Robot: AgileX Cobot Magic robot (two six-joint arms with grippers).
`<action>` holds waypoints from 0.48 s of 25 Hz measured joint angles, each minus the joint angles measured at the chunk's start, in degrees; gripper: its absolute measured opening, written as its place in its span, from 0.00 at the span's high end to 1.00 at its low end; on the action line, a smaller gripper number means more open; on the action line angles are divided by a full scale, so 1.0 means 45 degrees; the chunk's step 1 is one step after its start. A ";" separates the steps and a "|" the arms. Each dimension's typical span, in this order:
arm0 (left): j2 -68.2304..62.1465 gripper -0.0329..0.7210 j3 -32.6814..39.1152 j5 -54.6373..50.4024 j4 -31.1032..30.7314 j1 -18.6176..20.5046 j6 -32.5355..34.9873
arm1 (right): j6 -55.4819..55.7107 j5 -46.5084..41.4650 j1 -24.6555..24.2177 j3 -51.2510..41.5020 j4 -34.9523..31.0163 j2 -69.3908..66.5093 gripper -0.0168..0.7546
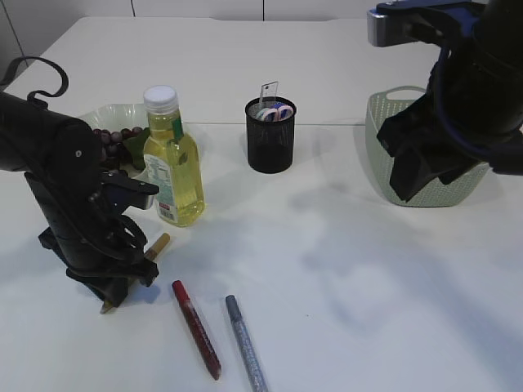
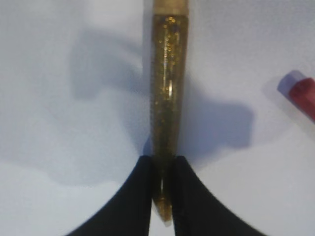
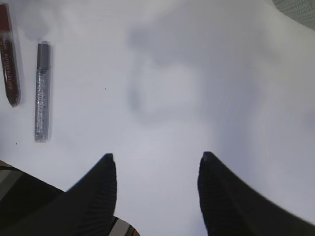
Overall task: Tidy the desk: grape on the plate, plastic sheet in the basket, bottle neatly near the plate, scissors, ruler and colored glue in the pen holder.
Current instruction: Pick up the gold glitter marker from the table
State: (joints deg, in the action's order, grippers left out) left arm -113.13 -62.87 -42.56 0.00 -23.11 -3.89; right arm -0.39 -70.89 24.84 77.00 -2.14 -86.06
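My left gripper [image 1: 112, 300] [image 2: 161, 160] is down on the table at the front left, shut on the tip end of a gold colored glue tube [image 1: 158, 245] [image 2: 167, 98] that lies flat. A red glue tube [image 1: 196, 329] [image 2: 301, 96] [image 3: 9, 69] and a silver one [image 1: 246, 343] [image 3: 41, 93] lie just to its right. The yellow bottle [image 1: 173, 159] stands beside the plate [image 1: 105, 113], which holds the grape [image 1: 114, 143]. Scissors [image 1: 276, 113] and ruler [image 1: 268, 90] stand in the black pen holder [image 1: 270, 139]. My right gripper [image 1: 417, 175] [image 3: 156, 157] hangs open and empty before the basket [image 1: 384, 122]. The plastic sheet is out of view.
The green basket [image 3: 298, 10] stands at the back right, partly hidden by my right arm. The bottle stands close behind my left arm. The white table runs far back behind the pen holder.
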 joint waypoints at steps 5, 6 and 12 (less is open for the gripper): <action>0.0000 0.87 0.0000 -0.0298 0.0000 0.0000 0.0000 | 0.0000 0.0000 0.0000 0.0000 0.0000 0.0000 0.43; 0.0000 0.87 0.0000 -0.0405 0.0000 0.0000 0.0000 | 0.0000 0.0000 0.0000 0.0000 0.0000 0.0000 0.43; 0.0522 0.87 0.0000 -0.0758 0.0087 0.0000 0.0000 | 0.0000 0.0000 0.0000 0.0000 0.0000 0.0000 0.43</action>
State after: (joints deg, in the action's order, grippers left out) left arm -110.78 -62.87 -45.97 0.39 -23.11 -3.89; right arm -0.39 -70.89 24.84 77.00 -2.14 -86.06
